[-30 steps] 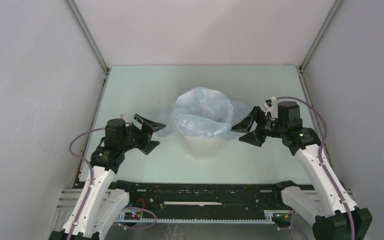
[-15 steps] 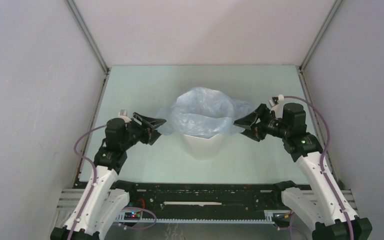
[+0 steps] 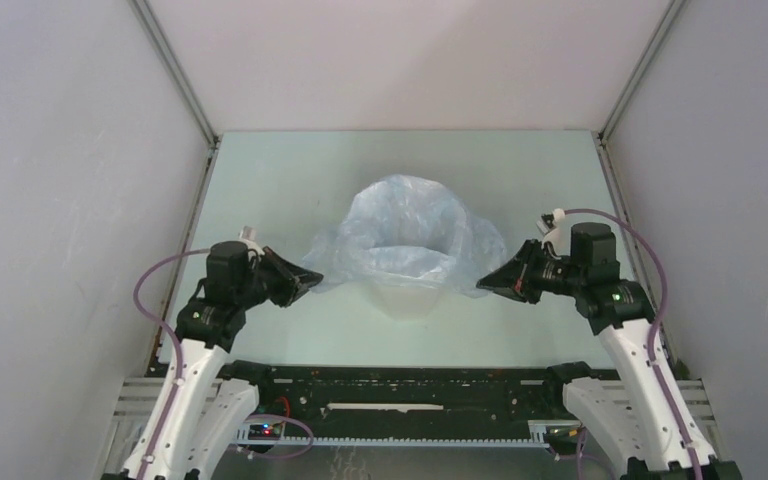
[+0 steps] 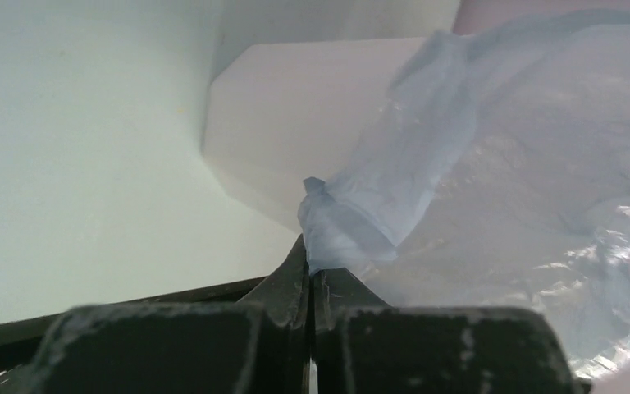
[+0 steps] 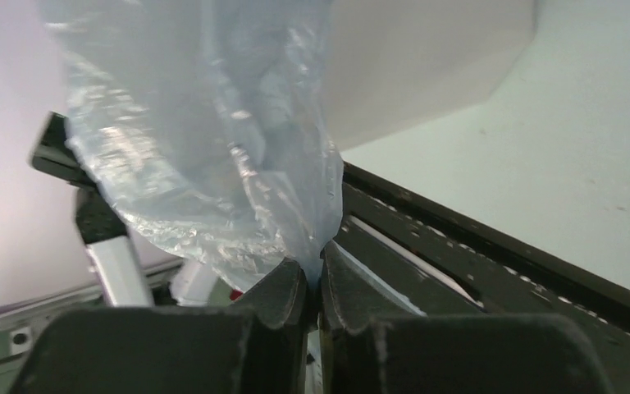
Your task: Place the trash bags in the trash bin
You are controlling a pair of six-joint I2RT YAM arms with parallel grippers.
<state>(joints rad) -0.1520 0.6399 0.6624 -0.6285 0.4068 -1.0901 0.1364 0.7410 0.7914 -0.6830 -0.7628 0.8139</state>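
Pale-blue film: the trash bag [image 3: 405, 225] sits at the centre of the top view, draped over the mouth of the trash bin [image 3: 400, 297], with its wrinkled skirt spilling past the rim on both sides.
Bin: white, faceted and upright on the pale green table [image 3: 290, 170]; only its lower wall shows below the film.
Left gripper [image 3: 303, 281]: left of centre, jaws closed tight on a bunched corner of the bag. In the left wrist view the blue twist rises from between the jaws at lower centre toward the upper right.
Right gripper [image 3: 483, 288]: right of centre, jaws pinched on the bag's opposite edge. In the right wrist view the film spreads from the jaws into the upper left.
Film between the grippers: drawn outward to both sides, wider than the bin.
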